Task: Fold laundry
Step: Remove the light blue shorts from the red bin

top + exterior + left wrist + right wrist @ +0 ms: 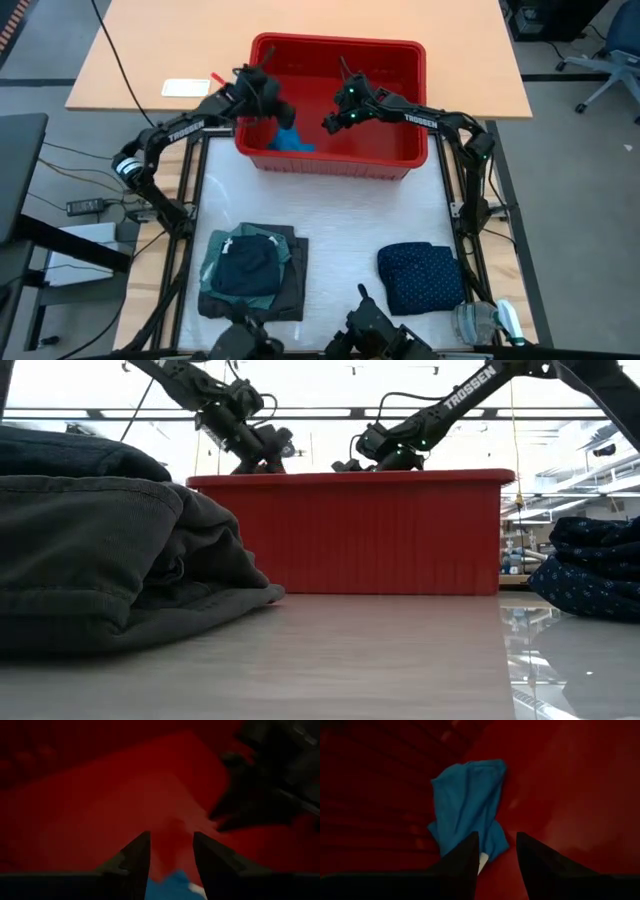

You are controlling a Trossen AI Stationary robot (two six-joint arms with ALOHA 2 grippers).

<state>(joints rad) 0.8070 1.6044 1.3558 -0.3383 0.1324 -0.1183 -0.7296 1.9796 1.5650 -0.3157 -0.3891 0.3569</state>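
Pick step: both tools over the red basket (335,160), left tool (171,851) and right tool (497,851) slightly open, empty; blue garment (467,805) on basket floor, next needs descent and pinch.

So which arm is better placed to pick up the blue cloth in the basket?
Left. The left gripper hangs almost directly over the blue cloth in the basket; the right gripper sits farther to the side.
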